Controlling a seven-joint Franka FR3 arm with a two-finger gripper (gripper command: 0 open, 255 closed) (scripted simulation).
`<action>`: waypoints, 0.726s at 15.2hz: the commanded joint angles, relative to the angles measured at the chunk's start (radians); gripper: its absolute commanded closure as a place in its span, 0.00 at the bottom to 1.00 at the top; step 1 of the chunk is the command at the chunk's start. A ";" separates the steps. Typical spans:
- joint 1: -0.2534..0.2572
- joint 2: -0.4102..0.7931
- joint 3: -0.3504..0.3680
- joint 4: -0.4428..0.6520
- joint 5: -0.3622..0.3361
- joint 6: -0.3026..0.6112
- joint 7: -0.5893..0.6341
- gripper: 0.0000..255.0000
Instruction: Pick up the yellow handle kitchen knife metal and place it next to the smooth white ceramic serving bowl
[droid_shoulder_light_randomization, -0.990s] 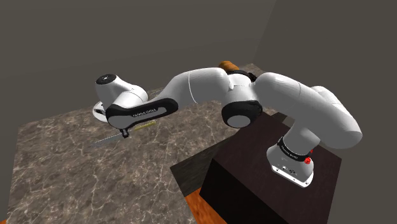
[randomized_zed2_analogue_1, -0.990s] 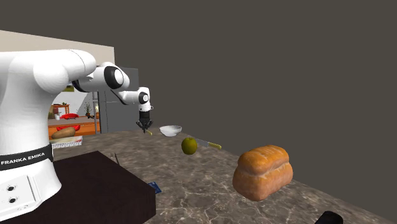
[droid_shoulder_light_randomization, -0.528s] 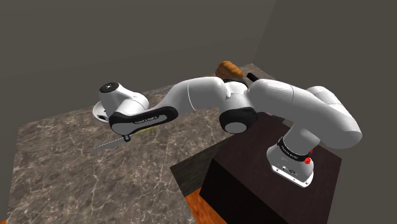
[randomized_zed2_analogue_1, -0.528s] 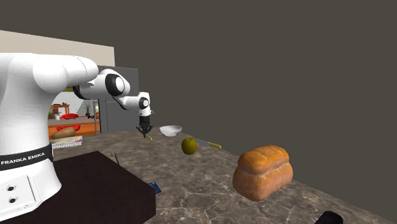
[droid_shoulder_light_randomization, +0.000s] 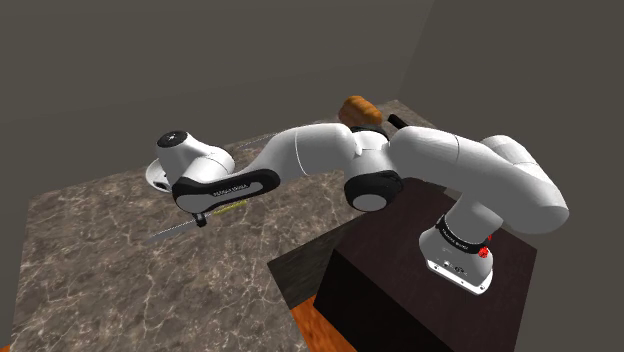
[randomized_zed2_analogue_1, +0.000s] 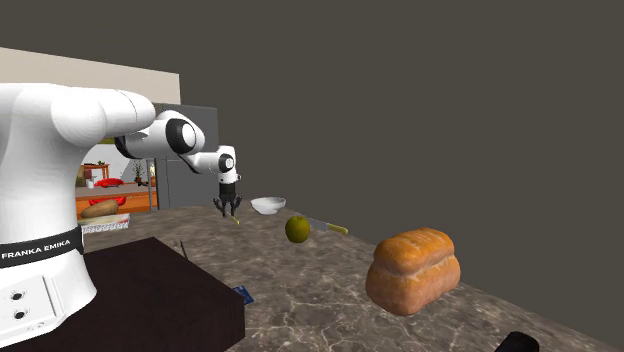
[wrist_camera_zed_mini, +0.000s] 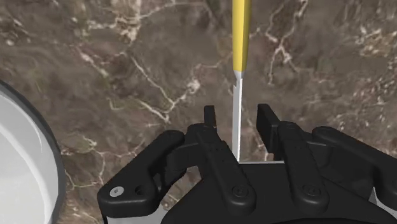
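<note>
FRANKA EMIKA is written in white on a black band low on the arm (randomized_zed2_analogue_1: 40, 250). Near the white bowl (wrist_camera_zed_mini: 19, 165), over the brown marble counter (wrist_camera_zed_mini: 127, 63), is the knife (wrist_camera_zed_mini: 239, 51) — yellow handle, thin grey blade. The blade sits between the gripper (wrist_camera_zed_mini: 237, 116) fingers, which stand apart — it touches neither.

Knife (wrist_camera_zed_mini: 239, 57) yellow hdl, bowl (wrist_camera_zed_mini: 22, 172) white — counter (wrist_camera_zed_mini: 127, 76) brown marbled.
</note>
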 joint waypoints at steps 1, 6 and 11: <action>0.000 0.000 0.000 0.000 0.000 0.000 0.000 0.00; 0.005 -0.051 -0.002 -0.061 0.001 0.009 -0.004 0.00; 0.012 -0.155 -0.006 -0.157 0.001 0.001 -0.009 0.00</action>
